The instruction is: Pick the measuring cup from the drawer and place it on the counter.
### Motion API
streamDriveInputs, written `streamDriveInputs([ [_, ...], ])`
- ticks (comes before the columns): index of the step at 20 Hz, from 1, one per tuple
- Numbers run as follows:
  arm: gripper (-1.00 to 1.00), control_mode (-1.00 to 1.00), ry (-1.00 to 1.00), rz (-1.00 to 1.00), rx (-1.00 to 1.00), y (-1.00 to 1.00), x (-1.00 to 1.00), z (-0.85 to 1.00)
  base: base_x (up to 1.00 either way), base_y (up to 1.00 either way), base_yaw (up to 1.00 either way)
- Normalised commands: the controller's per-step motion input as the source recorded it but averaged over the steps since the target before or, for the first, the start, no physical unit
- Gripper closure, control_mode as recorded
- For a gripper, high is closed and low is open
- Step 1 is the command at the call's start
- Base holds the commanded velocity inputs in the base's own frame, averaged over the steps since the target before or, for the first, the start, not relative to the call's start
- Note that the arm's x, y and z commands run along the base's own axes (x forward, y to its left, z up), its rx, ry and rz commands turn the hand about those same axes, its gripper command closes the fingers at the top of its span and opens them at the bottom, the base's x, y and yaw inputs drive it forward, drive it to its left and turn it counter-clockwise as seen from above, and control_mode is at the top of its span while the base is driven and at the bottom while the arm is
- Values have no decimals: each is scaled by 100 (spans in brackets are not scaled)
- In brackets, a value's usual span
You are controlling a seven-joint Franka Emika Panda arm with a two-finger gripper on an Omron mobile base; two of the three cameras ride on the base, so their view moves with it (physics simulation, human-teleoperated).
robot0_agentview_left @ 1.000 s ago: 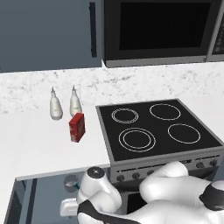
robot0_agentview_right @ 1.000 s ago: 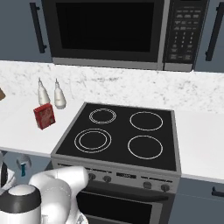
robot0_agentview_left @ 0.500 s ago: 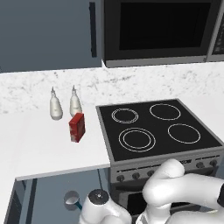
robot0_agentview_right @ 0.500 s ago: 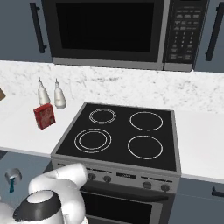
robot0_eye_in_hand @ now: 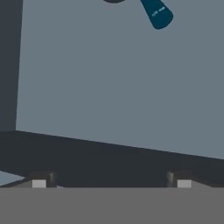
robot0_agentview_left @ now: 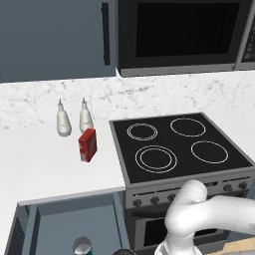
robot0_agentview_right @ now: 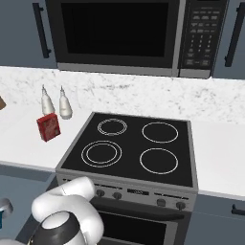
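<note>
Wide-open gripper (robot0_eye_in_hand: 111, 183) over the open drawer (robot0_agentview_left: 60, 224), holding nothing.

Seen from the hand: fingertips (robot0_eye_in_hand: 39, 183) spread far apart at 6 o'clock above the drawer's dark front wall; teal handle end of the measuring cup (robot0_eye_in_hand: 156, 13) at 1 o'clock, untouched. Seen from the left base: round grey cup lying in the drawer at 7 o'clock, below the counter (robot0_agentview_left: 45, 172) with two white shakers (robot0_agentview_left: 63, 122) and a red box (robot0_agentview_left: 87, 144) just left of the stove (robot0_agentview_left: 174, 149).
</note>
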Motion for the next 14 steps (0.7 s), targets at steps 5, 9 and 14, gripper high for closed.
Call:
streamDriveInputs([
  [5,-100,-100,-13,1,0,-6,20,18,0,0,0],
  [9,-100,-100,-7,1,0,0,54,24,0,0,0],
  [14,-100,-100,-3,1,0,0,75,26,0,0,0],
])
